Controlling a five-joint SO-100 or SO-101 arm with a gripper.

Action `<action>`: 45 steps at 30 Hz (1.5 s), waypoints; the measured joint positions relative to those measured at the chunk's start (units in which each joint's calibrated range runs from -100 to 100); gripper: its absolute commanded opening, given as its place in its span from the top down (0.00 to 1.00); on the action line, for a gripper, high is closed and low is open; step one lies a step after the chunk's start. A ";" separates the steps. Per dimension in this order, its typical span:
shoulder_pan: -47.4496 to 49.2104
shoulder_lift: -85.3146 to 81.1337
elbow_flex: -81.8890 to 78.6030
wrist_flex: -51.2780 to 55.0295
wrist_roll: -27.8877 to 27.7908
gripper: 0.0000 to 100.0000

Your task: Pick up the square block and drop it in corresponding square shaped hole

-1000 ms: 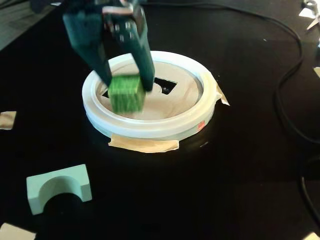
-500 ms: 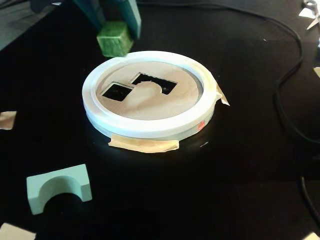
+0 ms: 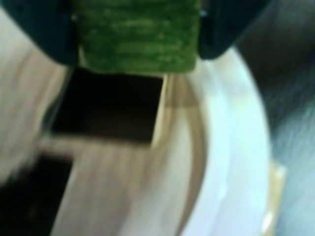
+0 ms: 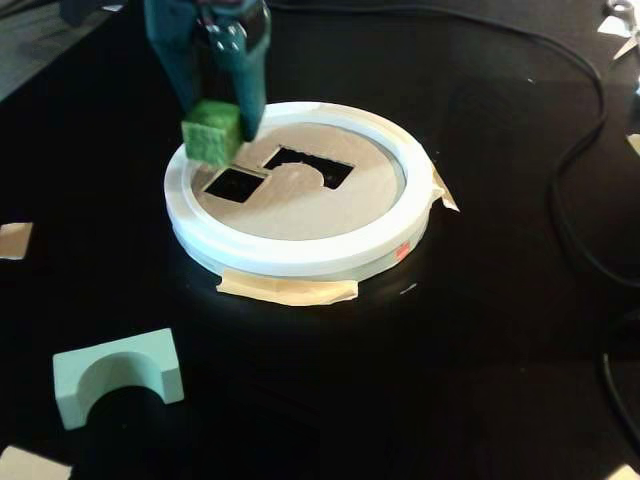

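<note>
The square block is a dark-green wooden cube, held between the dark teal fingers of my gripper, which is shut on it. It hangs over the left rim of the white ring, just above and left of the square shaped hole in the tan round board. In the wrist view the block fills the top between the two fingers, with the square hole dark directly below it and the white ring curving on the right.
A larger arch-shaped cutout lies beside the square hole. A pale mint arch block rests at the front left. Tan tape fixes the ring to the black table. A black cable runs along the right.
The gripper carried the block up and back from over the board, then came forward and down again to the ring's left rim beside the square hole.
</note>
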State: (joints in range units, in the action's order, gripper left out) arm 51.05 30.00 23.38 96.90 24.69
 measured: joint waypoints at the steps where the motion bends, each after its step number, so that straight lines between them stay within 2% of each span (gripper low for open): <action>1: 0.00 0.71 0.10 0.29 0.00 0.64; 13: 0.00 1.96 0.10 -0.29 -1.42 0.62; 14: -0.10 1.96 0.10 -0.29 -1.42 0.60; 20: -0.90 1.96 0.10 -0.39 -1.56 0.33; 21: -0.90 1.96 0.10 -0.68 -1.61 0.32; 45: -0.80 -4.46 0.10 2.13 -2.25 0.31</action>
State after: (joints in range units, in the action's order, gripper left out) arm 50.25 25.55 23.47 99.03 22.44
